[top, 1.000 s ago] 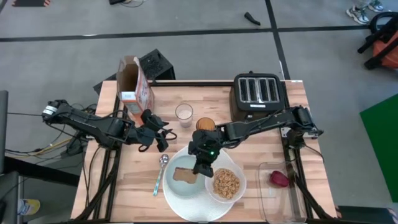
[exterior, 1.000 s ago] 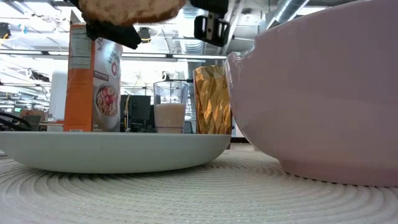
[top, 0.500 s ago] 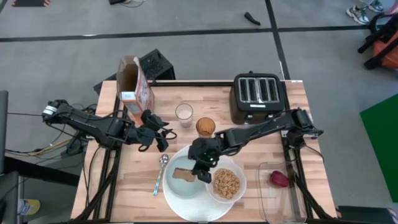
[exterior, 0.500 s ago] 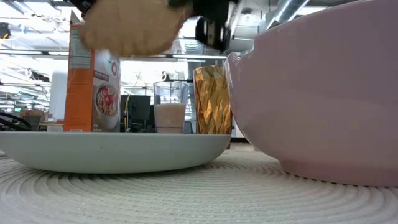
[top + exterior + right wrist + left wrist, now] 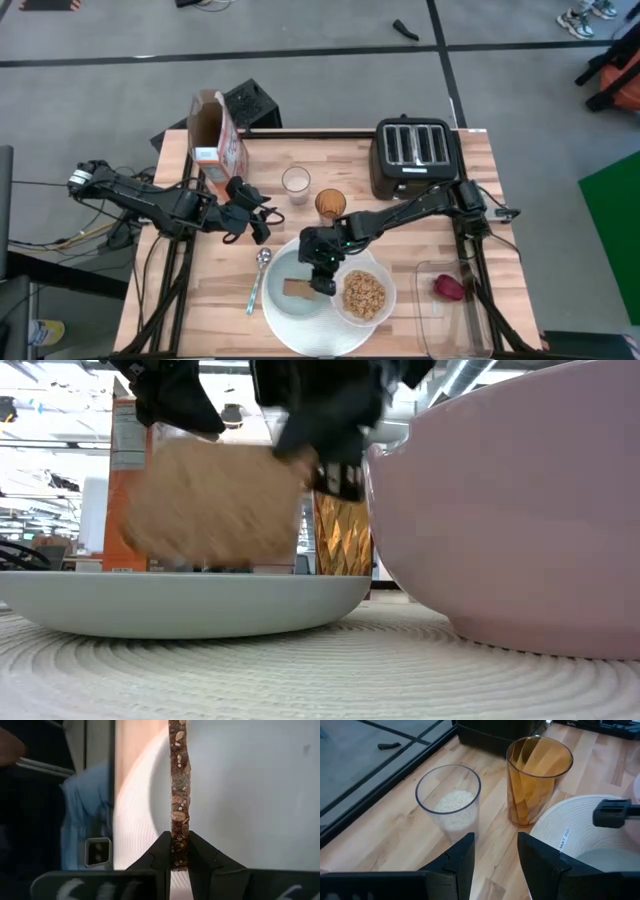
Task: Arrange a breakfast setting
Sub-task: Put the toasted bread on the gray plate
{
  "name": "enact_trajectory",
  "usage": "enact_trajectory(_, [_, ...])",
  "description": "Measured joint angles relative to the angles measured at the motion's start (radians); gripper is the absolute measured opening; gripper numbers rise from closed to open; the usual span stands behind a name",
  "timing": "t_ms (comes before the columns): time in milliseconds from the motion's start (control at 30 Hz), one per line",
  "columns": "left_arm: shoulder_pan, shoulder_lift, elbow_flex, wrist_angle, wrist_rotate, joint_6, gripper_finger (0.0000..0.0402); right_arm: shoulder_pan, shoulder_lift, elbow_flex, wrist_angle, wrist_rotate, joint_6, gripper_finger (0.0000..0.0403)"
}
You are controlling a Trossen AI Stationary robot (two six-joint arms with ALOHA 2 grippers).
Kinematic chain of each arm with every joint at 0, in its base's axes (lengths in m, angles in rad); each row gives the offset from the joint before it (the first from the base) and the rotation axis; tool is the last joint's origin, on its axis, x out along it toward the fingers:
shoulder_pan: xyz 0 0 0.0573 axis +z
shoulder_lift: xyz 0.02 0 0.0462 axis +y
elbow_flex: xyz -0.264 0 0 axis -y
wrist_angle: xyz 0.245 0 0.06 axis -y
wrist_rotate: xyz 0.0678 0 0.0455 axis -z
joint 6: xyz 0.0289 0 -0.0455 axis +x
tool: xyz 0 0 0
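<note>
Two arms reach inward over the tabletop (image 5: pixel 420 240). The right tool (image 5: pixel 322 276) points down, pinching the toast slice (image 5: pixel 296 288) on edge above the grey-blue plate (image 5: pixel 278 300). The left tool (image 5: pixel 262 222), fingers slightly apart and empty, waits near the clear glass (image 5: pixel 449 802).

Toast slice (image 5: pixel 295 288) over grey-blue plate (image 5: pixel 285 304)

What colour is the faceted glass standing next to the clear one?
Amber: the faceted glass is translucent orange-brown, seen best in the left wrist view.

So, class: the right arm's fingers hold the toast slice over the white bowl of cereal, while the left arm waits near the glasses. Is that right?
Not quite. The toast slice, pinched in the right gripper, is over the grey-blue plate, not the white bowl; the high view shows it. The left gripper does wait near the glasses.
</note>
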Motion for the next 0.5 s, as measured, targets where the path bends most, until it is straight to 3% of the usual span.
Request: enact_trajectory(500, [0.000,0.000,0.000,-0.003,0.010,0.000,0.0137,-0.008,0.056,0.001,0.008,-0.048,0.023,0.0063])
